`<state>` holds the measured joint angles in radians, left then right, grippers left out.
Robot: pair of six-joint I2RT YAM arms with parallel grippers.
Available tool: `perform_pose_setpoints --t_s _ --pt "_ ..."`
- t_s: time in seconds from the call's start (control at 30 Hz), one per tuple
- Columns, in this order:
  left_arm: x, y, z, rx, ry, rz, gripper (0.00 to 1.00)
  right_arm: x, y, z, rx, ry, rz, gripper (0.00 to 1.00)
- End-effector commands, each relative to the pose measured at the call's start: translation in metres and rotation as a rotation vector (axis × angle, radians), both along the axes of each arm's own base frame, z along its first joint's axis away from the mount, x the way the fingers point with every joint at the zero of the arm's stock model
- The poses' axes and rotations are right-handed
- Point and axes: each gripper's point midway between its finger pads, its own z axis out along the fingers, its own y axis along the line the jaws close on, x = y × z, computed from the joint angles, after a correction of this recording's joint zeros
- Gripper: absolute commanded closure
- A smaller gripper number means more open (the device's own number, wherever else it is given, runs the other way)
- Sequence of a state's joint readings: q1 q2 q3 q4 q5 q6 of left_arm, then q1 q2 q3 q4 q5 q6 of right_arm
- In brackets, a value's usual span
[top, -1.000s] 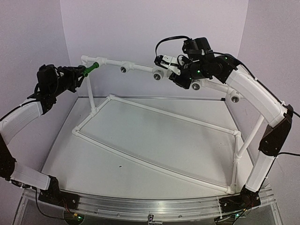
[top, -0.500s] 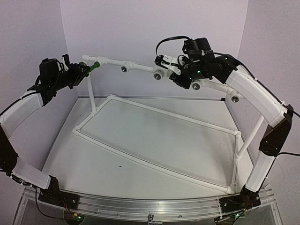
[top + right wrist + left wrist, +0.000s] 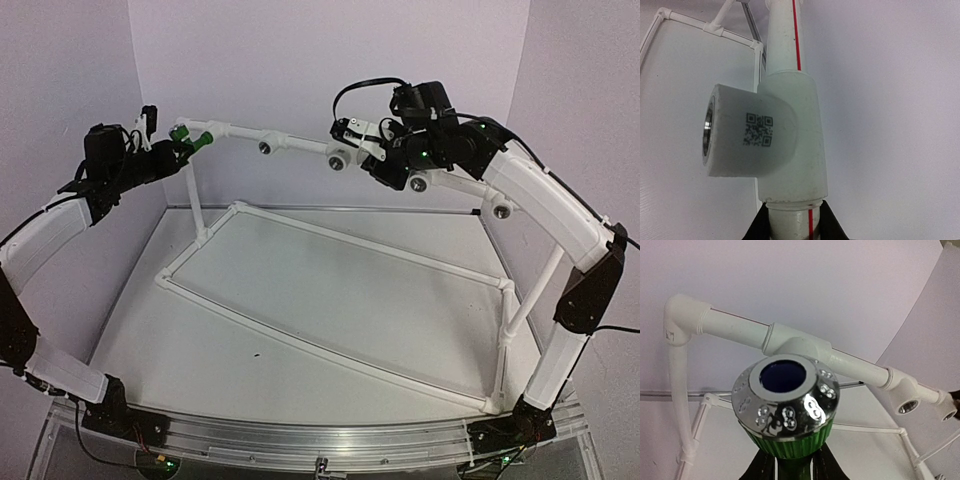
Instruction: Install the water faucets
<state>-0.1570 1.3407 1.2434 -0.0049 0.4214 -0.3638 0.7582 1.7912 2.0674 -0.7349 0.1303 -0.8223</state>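
The water faucet point(image 3: 785, 405) has a ribbed green body and a shiny silver round end with a dark hole. My left gripper point(image 3: 790, 462) is shut on its green stem. It holds the silver end just in front of the white tee fitting point(image 3: 797, 346) on the top rail; the tee's socket is hidden behind it. In the top view the faucet point(image 3: 200, 138) sits at the rail's left end, at my left gripper point(image 3: 172, 148). My right gripper point(image 3: 795, 225) is shut on the white rail pipe point(image 3: 790, 220) just below a tee with a QR code point(image 3: 785, 150), further right on the rail point(image 3: 368, 160).
The white pipe frame stands on the table, with a base loop point(image 3: 330, 290) and uprights point(image 3: 192, 195). Open tee sockets sit along the top rail point(image 3: 265, 147), point(image 3: 338, 158), point(image 3: 420, 183), point(image 3: 498, 210). Purple walls close in behind and at both sides.
My left arm has risen and its wrist has turned, with the faucet still held at the left end of the rail. The right arm has not moved.
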Motion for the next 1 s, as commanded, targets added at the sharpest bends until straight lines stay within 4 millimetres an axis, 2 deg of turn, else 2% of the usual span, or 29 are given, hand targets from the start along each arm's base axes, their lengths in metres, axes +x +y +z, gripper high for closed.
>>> perform_pose_setpoints --t_s 0.0,0.2,0.67,0.73,0.97 --pt "-0.016 -0.003 0.026 0.314 -0.247 -0.07 0.9 -0.007 -0.013 0.0 0.103 0.074 -0.112 1.0" --pt "-0.019 -0.002 0.015 0.585 -0.349 -0.103 0.91 -0.007 -0.014 0.0 0.101 0.075 -0.113 1.0" --pt "-0.019 0.0 0.021 1.009 -0.515 -0.054 0.82 -0.006 -0.014 -0.001 0.089 0.071 -0.112 1.0" --pt "-0.021 0.002 0.025 1.02 -0.519 -0.036 0.73 -0.006 -0.013 -0.002 0.089 0.071 -0.111 1.0" --pt "-0.048 0.006 0.031 0.968 -0.477 -0.051 0.19 -0.005 -0.012 -0.003 0.087 0.072 -0.111 1.0"
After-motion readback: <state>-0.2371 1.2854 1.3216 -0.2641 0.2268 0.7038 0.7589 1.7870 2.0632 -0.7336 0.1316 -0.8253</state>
